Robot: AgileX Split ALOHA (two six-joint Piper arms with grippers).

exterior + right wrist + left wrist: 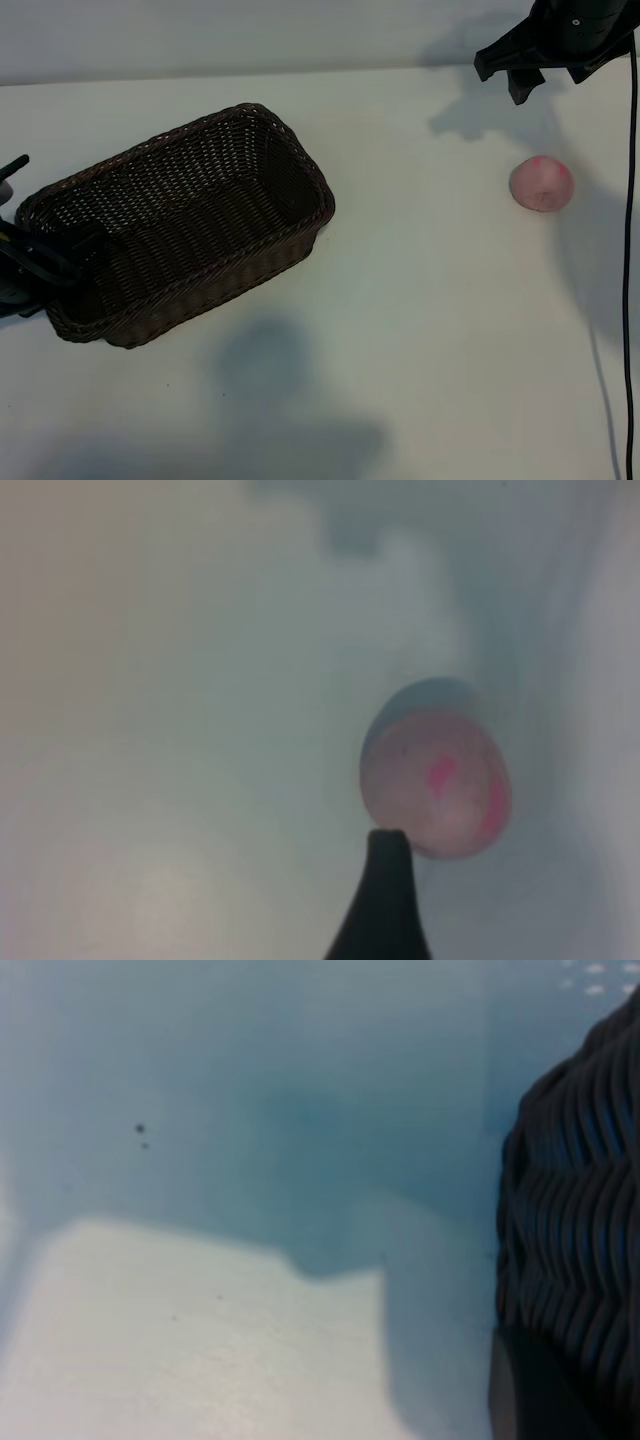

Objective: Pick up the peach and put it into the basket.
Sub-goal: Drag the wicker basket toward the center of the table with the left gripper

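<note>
A plain white bench (420, 330) carries the peach (542, 184), pale pink with a redder blush, lying well right of the basket (180, 225). Above it hangs the right tool (548, 70), spread open. The left tool (45, 262), half cut off, seems clamped on the basket's end rim.

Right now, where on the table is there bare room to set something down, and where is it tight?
The widest bare stretch of white table lies between the dark brown woven wicker basket and the small pink peach, running to the near edge. It is tight at the basket's left end, where the left pincer sits, and under the right pincer beside the peach.
</note>
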